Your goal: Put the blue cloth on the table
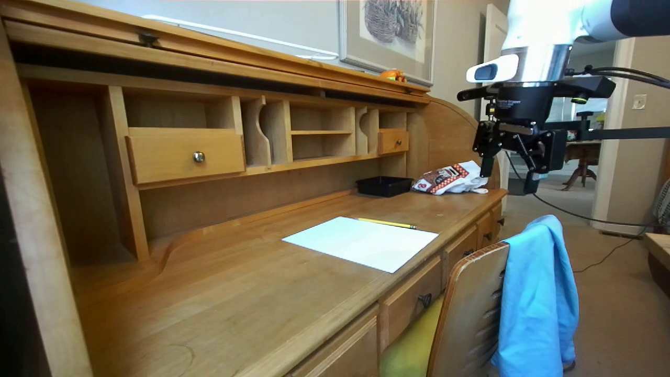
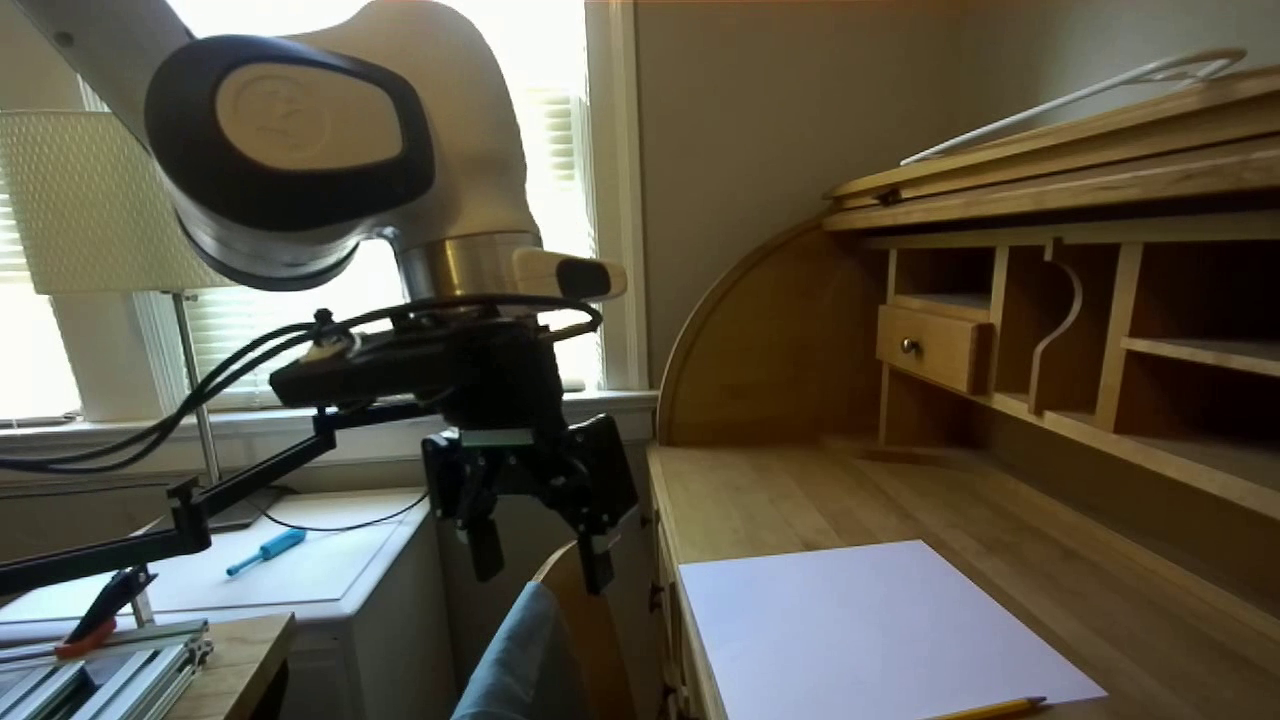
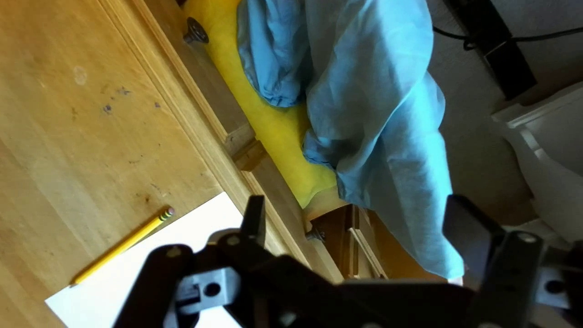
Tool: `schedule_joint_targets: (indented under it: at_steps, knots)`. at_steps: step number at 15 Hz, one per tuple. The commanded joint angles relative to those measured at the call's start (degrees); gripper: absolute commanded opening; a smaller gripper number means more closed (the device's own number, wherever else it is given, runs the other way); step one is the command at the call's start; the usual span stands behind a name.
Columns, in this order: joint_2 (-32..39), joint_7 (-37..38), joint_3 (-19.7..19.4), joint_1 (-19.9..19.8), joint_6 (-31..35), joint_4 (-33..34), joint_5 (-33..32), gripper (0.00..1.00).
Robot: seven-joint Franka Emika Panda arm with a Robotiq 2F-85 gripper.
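Note:
The blue cloth (image 1: 539, 303) hangs creased over the backrest of the wooden chair. It also shows in an exterior view (image 2: 525, 660), cut off by the lower edge, and in the wrist view (image 3: 378, 105), draped above the yellow seat. The table (image 1: 235, 283) is the light-brown desk; its top also shows in an exterior view (image 2: 780, 500) and in the wrist view (image 3: 91, 136). My gripper (image 1: 509, 177) is open and empty, pointing down, above the cloth and chair back and apart from them. It shows in an exterior view (image 2: 542, 562) and the wrist view (image 3: 357, 225).
The chair (image 1: 468, 314) stands against the desk front. A white paper sheet (image 1: 361, 241) and a yellow pencil (image 1: 387, 223) lie on the desktop. A black tray (image 1: 384, 186) and a crumpled bag (image 1: 453, 178) stand at its far end. A drawer (image 1: 186, 157) and shelves line the rear.

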Motion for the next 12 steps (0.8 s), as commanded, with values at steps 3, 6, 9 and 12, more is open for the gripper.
schedule_joint_targets:
  at_steps: [3,6,9,12]
  knots:
    - [4.32,-8.55,-0.33,1.63,0.41,0.15,3.12,1.00]
    - [5.91,-10.77,0.11,1.84,-0.60,0.17,4.53,1.00]
    - [7.02,-11.96,0.57,1.79,-1.99,0.19,6.15,1.00]
    - [7.98,-12.63,0.82,1.36,-1.67,0.09,6.66,0.72]
